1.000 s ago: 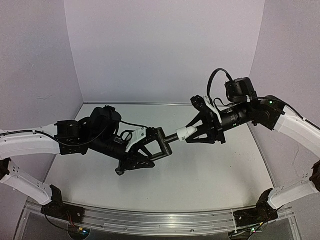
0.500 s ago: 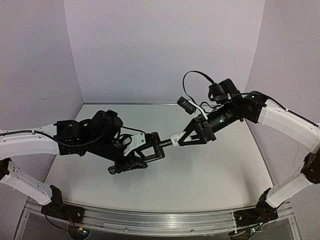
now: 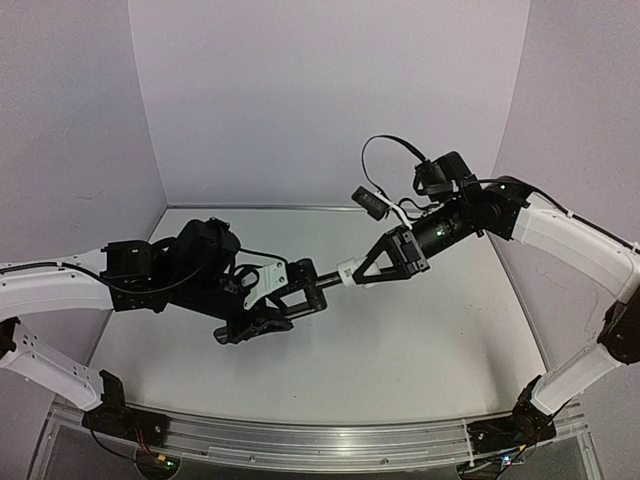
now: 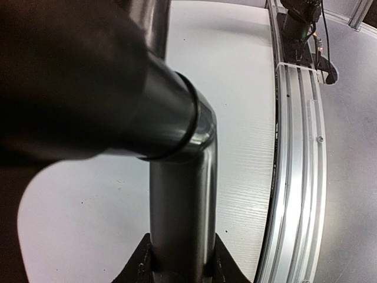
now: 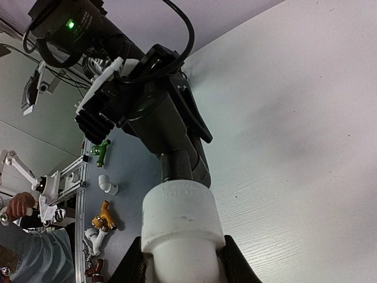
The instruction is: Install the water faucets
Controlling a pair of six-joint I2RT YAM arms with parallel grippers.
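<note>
Above the middle of the table, the two faucet parts meet end to end. My left gripper (image 3: 303, 290) is shut on the slim black pipe (image 3: 325, 281), which fills the left wrist view (image 4: 182, 218) between the two fingertips (image 4: 140, 266). The pipe's end goes into the small white fitting (image 3: 349, 272). My right gripper (image 3: 372, 268) is shut on that fitting, seen close in the right wrist view (image 5: 179, 215) with the black pipe (image 5: 181, 162) entering its top. The left gripper (image 5: 147, 100) shows behind it.
An aluminium rail (image 3: 320, 440) runs along the table's near edge (image 4: 294, 177). Beyond the table's side lie spare fittings: a green faucet (image 5: 102, 150), a white elbow (image 5: 108, 185) and an orange faucet (image 5: 103, 217). A person's hand (image 5: 17, 206) is out there too.
The right arm has swung left and rolled its wrist, carrying the white fitting left along the pipe. The left gripper with the pipe has drifted slightly left.
</note>
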